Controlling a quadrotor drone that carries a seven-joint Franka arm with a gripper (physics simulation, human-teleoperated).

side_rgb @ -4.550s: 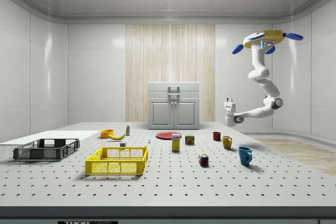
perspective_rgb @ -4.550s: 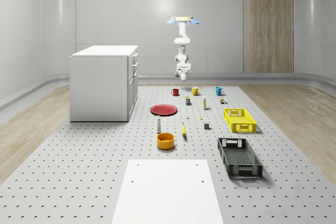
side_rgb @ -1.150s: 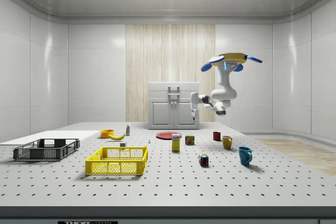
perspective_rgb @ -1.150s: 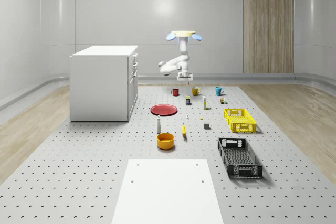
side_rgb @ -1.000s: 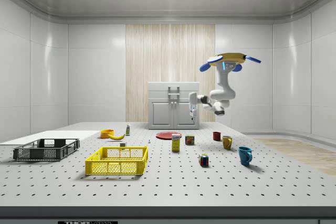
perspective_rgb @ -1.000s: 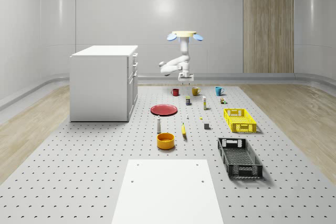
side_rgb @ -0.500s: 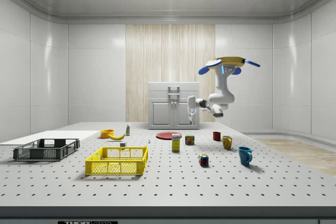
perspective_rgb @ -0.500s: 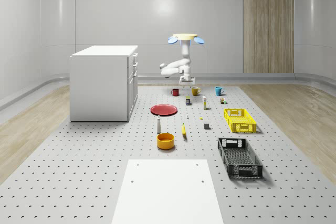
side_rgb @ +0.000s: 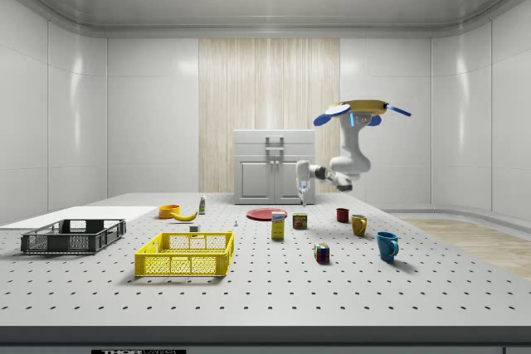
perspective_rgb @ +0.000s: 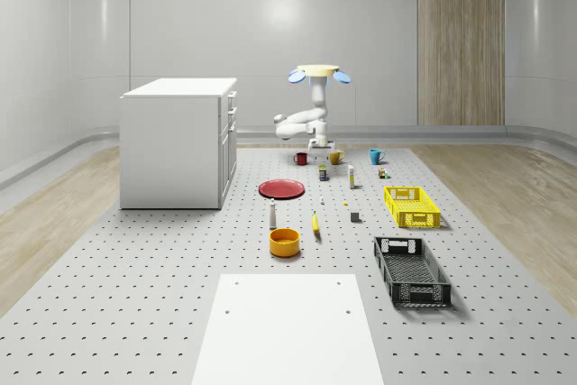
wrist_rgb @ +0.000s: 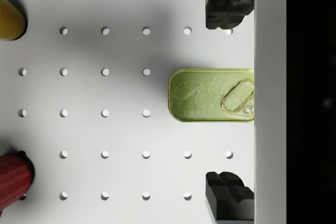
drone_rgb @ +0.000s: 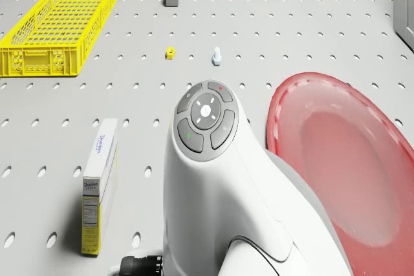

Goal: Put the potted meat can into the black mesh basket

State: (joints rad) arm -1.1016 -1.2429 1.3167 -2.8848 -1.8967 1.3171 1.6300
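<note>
Drone: hovering above the far part of the worktop, over the mugs and can; arm bent down and toward the whole-scene view's left, then down to the wrist.
End effector: pointing straight down, above the can; in the side view just above the row of small items, short of the surface.
Fingers: spread wide, one on each long side of the can, well clear of it; nothing gripped.
Can: standing on the worktop, green lid with pull tab facing up, directly beneath the end effector; in the whole-scene view just under the wrist, between red mug and yellow mug; part of lid hidden by the end effector body in the wrist view.
Basket: black mesh, on the near side of the worktop at the whole-scene view's right, well apart from the can; holds nothing visible.
Crate: yellow, beyond the basket, on the same side.
Red mug: near the can, on the whole-scene view's left.
Yellow mug: near the can, on the other side.
Plate: red, flat on the worktop, beside the arm in the drone view.
Box: upright, near the plate, apart from it.
Cabinet: white, at the whole-scene view's left.
</note>
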